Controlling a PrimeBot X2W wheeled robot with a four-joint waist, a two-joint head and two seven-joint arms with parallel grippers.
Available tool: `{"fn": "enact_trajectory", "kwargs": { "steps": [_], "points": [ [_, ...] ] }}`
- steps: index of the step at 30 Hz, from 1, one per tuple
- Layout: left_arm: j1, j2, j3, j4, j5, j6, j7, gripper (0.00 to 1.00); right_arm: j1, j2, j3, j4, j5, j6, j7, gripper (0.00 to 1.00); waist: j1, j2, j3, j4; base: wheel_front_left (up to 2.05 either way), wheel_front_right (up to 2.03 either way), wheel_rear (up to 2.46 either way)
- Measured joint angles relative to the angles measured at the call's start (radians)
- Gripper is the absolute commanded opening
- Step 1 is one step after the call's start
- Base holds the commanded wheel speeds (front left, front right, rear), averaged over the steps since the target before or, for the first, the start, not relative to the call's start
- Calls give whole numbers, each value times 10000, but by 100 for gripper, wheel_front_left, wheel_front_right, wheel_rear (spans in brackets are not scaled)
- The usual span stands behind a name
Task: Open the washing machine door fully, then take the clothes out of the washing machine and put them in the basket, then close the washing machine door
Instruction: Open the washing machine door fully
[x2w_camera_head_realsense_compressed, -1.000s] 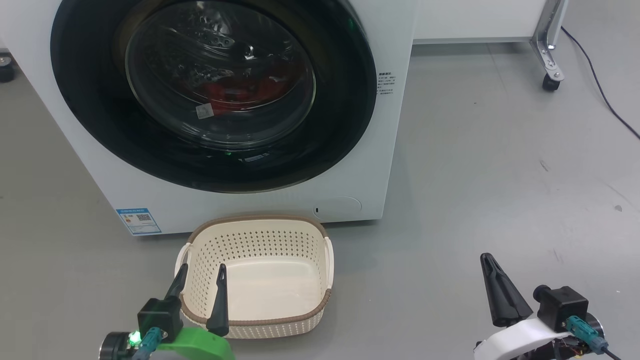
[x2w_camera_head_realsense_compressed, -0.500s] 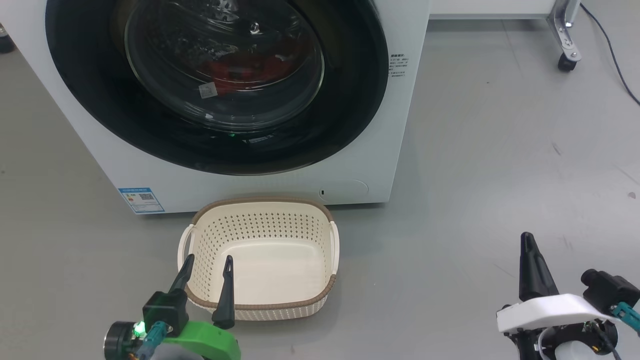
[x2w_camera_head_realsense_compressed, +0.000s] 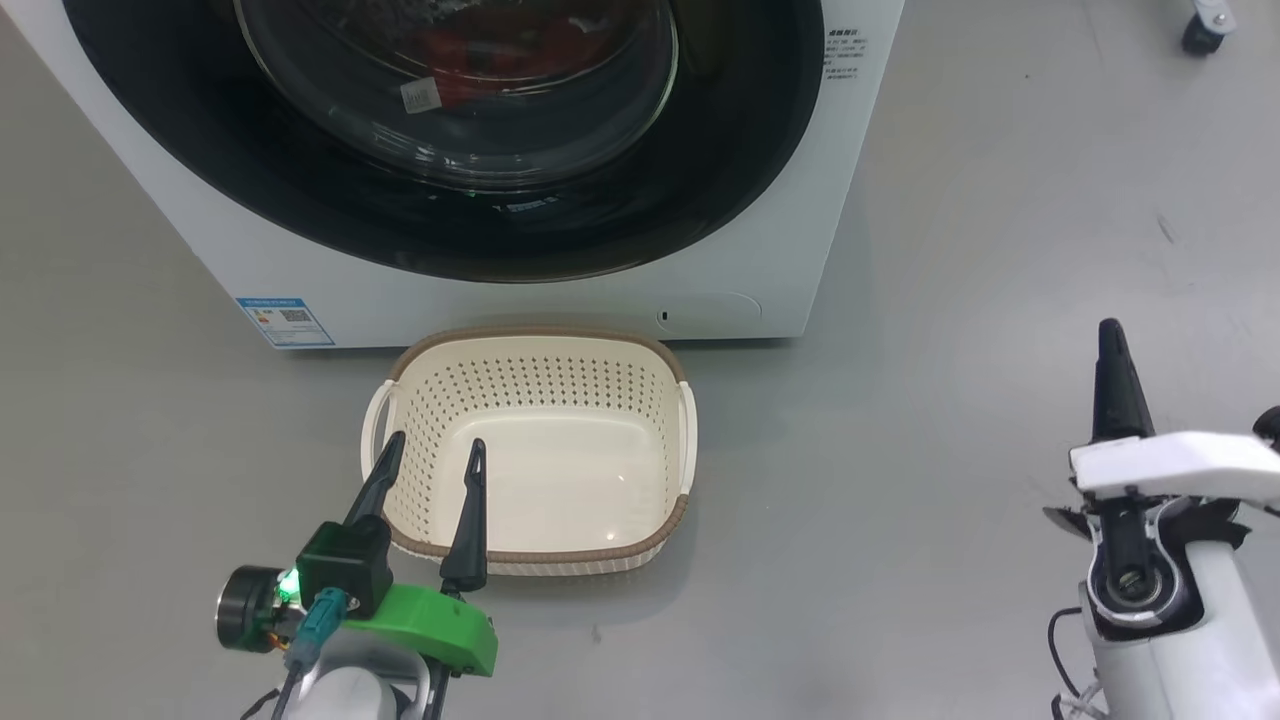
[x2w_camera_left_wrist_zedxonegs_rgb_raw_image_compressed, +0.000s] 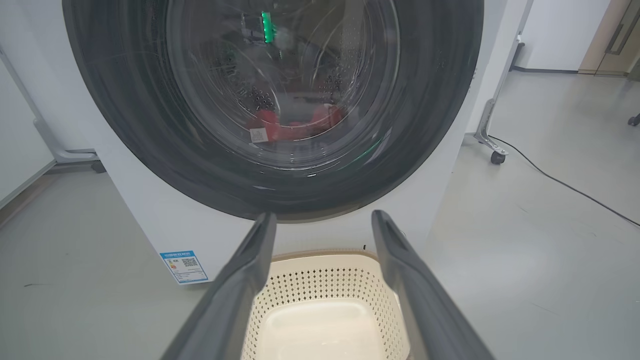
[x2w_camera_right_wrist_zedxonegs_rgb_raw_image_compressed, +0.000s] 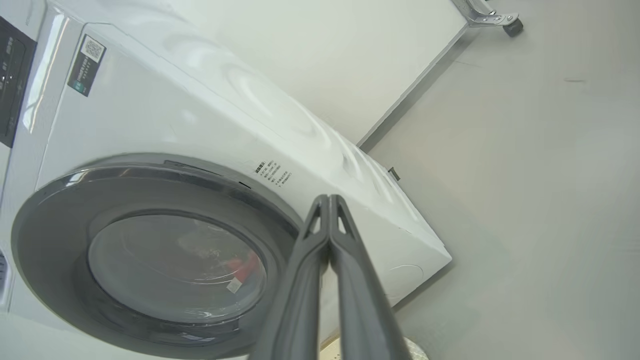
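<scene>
The washing machine (x2w_camera_head_realsense_compressed: 250, 260) stands white at the top of the head view. Its washing machine door (x2w_camera_head_realsense_compressed: 750, 150) is shut flat against the front, black rim around clear glass. Red clothes (x2w_camera_head_realsense_compressed: 470, 45) lie behind the glass, seen also as clothes (x2w_camera_left_wrist_zedxonegs_rgb_raw_image_compressed: 270, 122) in the left wrist view. The cream basket (x2w_camera_head_realsense_compressed: 530, 335) sits on the floor just before the machine, with nothing in it. My left gripper (x2w_camera_head_realsense_compressed: 436, 445) hovers open over the basket's near left part. My right gripper (x2w_camera_head_realsense_compressed: 1108, 330) is shut on nothing, far right of the basket, and points at the door's right edge (x2w_camera_right_wrist_zedxonegs_rgb_raw_image_compressed: 280, 225).
Grey floor spreads to the right of the machine. A caster (x2w_camera_head_realsense_compressed: 1200, 35) of a metal-legged white frame stands at the far right, and a black cable (x2w_camera_left_wrist_zedxonegs_rgb_raw_image_compressed: 560, 182) runs across the floor behind it. A blue label (x2w_camera_head_realsense_compressed: 283, 320) marks the washer's lower left.
The head camera has shifted, so the washer sits higher in the picture. My right gripper has risen and moved forward, still shut. The left gripper stays open over the basket.
</scene>
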Motion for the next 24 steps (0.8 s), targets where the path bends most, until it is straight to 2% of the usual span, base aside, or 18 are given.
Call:
{"fn": "enact_trajectory", "kwargs": {
  "steps": [10,16,24],
  "points": [
    [-847,-19,-104,-443,82,0,-27,100,-2252,-13,-940,293,3275,0,1689,0,0,0,1115,231,0,0,0],
    [-1194,-29,-276,-646,65,0,-27,100,-3318,-71,-1166,424,3896,-50,2385,0,0,0,1654,343,0,0,0],
    [-1806,-50,-593,-863,-107,-2,-27,100,-5209,-752,-1302,556,4581,-328,3476,0,0,0,2529,627,0,0,0]
  ]
}}
